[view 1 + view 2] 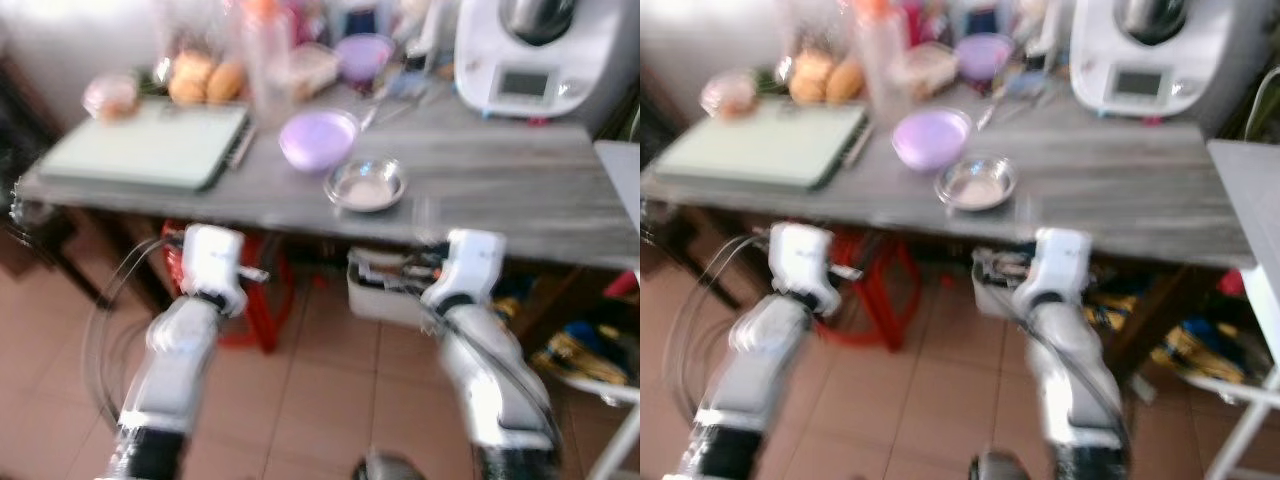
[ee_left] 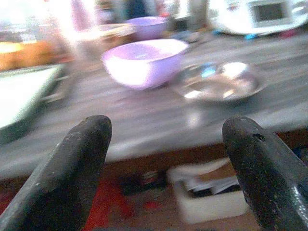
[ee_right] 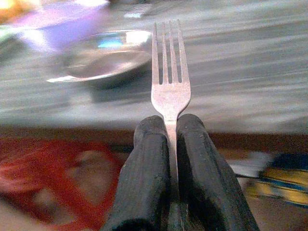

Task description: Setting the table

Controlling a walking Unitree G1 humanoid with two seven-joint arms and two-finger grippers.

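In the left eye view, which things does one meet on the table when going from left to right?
Green board → purple bowl → metal dish → white kitchen machine, all on the grey table.

You see a blurred grey tabletop (image 1: 1120, 190) with a lilac bowl (image 1: 930, 137) just beside a small metal dish (image 1: 976, 182). A green board (image 1: 765, 145) lies at its left, a white appliance (image 1: 1150, 55) at the back right. The 2 silver arms reach toward its near edge.
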